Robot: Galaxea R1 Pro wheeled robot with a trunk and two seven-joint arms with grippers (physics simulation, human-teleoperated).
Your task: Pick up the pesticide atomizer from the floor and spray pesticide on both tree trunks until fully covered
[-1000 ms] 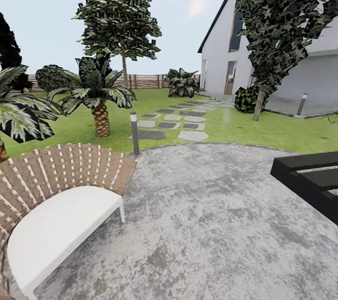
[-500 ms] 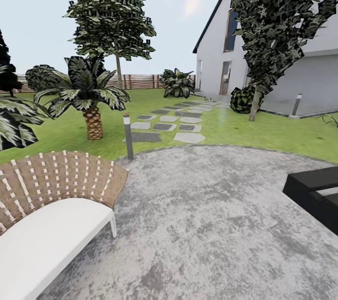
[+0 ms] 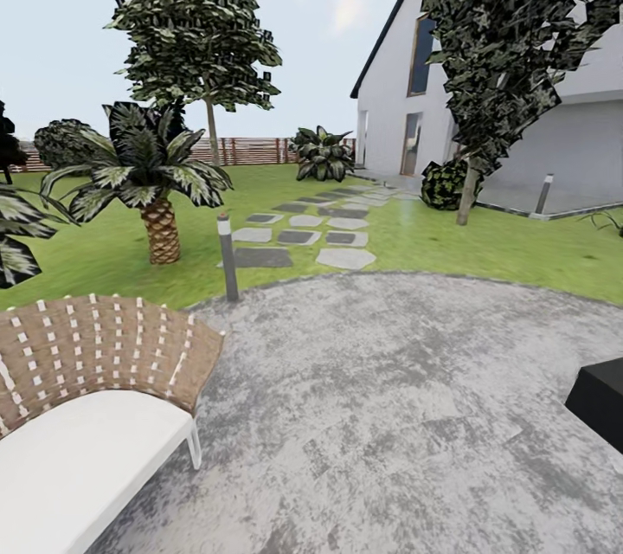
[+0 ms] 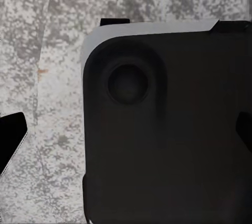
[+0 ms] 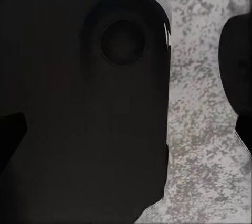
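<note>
Patio edge, facing lawn — grippers' state cannot be told.
Tree [image 3: 510, 61] right of bollard [image 3: 228, 257], crown cut off; second tree [image 3: 195, 35] to its left; wicker chair [image 3: 95, 363] near, cropped; patio [image 3: 389, 398] mottled grey.

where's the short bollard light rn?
Head view, left of centre: the bollard light stands at the edge where the grass meets the grey patio, between the palm and the stepping stones.
</note>
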